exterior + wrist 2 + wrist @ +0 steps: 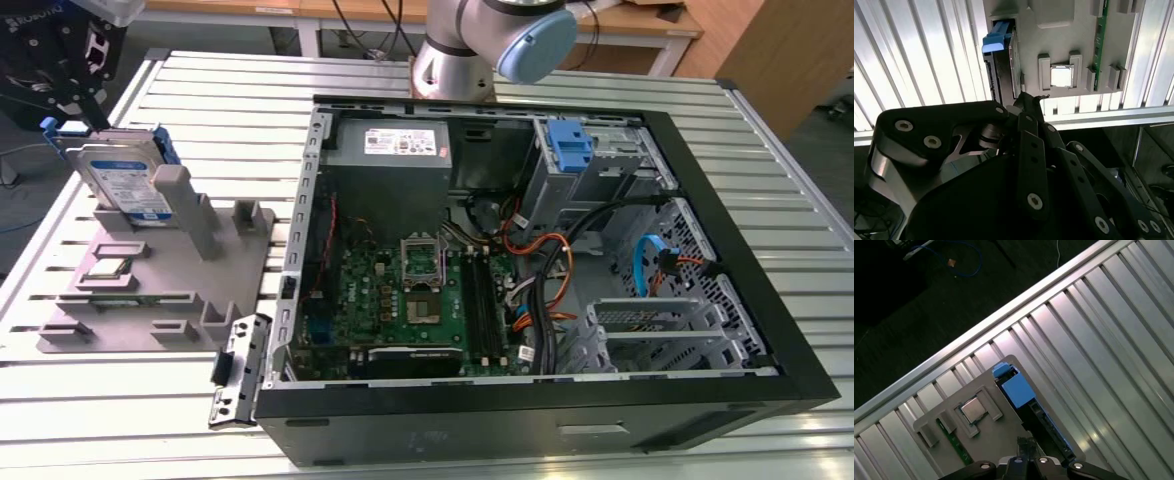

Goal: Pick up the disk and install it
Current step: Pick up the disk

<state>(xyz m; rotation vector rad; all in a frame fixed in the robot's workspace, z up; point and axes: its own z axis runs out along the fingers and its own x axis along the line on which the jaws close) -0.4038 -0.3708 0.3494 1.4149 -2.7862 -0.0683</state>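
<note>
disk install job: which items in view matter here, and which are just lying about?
Job: disk standing in the grey fixture; gripper close by it; open computer case.
Lying about: processor chip, memory stick, lone metal bracket, power supply.

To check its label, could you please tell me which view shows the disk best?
The exterior view: the disk stands upright in a grey holder, label visible. Both wrist views show it edge-on.
</note>
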